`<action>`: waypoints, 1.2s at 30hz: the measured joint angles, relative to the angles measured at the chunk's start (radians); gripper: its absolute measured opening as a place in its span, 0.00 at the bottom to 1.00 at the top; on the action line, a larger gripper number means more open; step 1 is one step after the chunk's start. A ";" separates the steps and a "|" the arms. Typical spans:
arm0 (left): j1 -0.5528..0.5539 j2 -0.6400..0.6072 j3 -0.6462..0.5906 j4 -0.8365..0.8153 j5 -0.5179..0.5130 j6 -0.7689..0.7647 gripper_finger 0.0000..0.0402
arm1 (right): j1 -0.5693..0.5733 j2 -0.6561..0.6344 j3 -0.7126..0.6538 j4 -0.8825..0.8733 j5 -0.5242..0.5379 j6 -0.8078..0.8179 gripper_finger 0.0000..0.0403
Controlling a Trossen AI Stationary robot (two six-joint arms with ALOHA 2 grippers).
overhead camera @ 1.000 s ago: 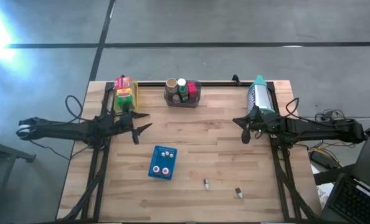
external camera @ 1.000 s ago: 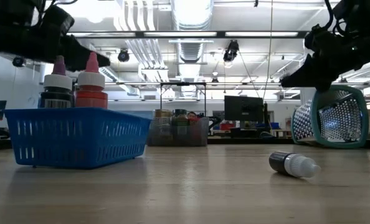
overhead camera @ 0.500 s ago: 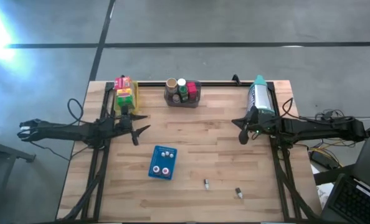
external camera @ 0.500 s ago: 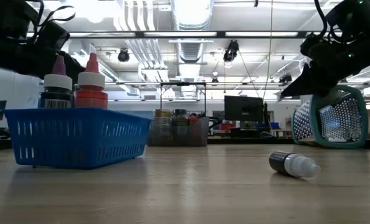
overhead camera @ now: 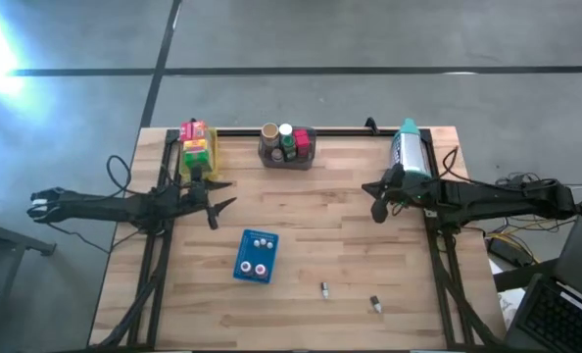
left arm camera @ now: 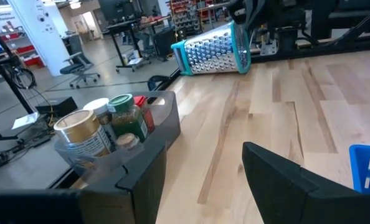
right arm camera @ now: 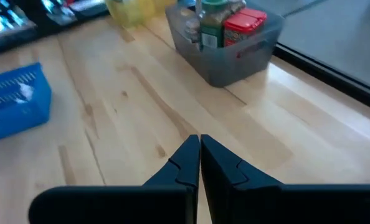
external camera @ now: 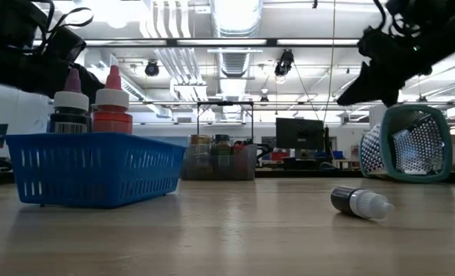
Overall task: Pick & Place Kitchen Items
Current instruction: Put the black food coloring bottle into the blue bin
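Two tiny bottles (overhead camera: 323, 288) lie loose on the bench (overhead camera: 311, 226), well apart from the blue tray (overhead camera: 256, 257), on its side toward my right arm. Five more bottles (external camera: 112, 100) stand upright inside that tray. Jars and cans (overhead camera: 286, 140) sit in the grey bin (overhead camera: 287, 155) beyond the tray, with yellow and red packets (overhead camera: 195, 143) farther toward my left arm. My left claw (overhead camera: 218, 197) hovers spread and holding nothing, near the tray. My right claw (overhead camera: 377, 211) hangs pressed together, holding nothing, well apart from the tray, beside a grater (overhead camera: 409, 149).
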 joint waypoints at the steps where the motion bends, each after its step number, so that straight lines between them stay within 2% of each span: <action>1: 0.000 0.000 0.000 -0.001 0.000 0.000 0.54 | 0.000 0.022 0.033 -0.038 0.010 0.001 0.04; 8: 0.000 0.000 0.000 -0.007 0.001 -0.001 0.54 | 0.038 0.193 0.276 -0.247 0.012 0.016 0.10; 15: 0.000 0.000 0.000 -0.007 0.003 -0.001 0.54 | 0.195 0.365 0.482 -0.489 0.015 0.152 0.13; 21: 0.000 0.000 0.000 -0.007 0.003 -0.002 0.54 | 0.347 0.483 0.629 -0.743 0.042 0.393 0.15; 29: 0.000 0.000 0.000 -0.008 0.003 -0.002 0.54 | 0.535 0.615 0.844 -1.061 0.042 0.793 0.21; 36: 0.000 0.001 0.000 -0.011 0.003 -0.002 0.54 | 0.658 0.727 1.031 -1.211 0.033 1.085 0.27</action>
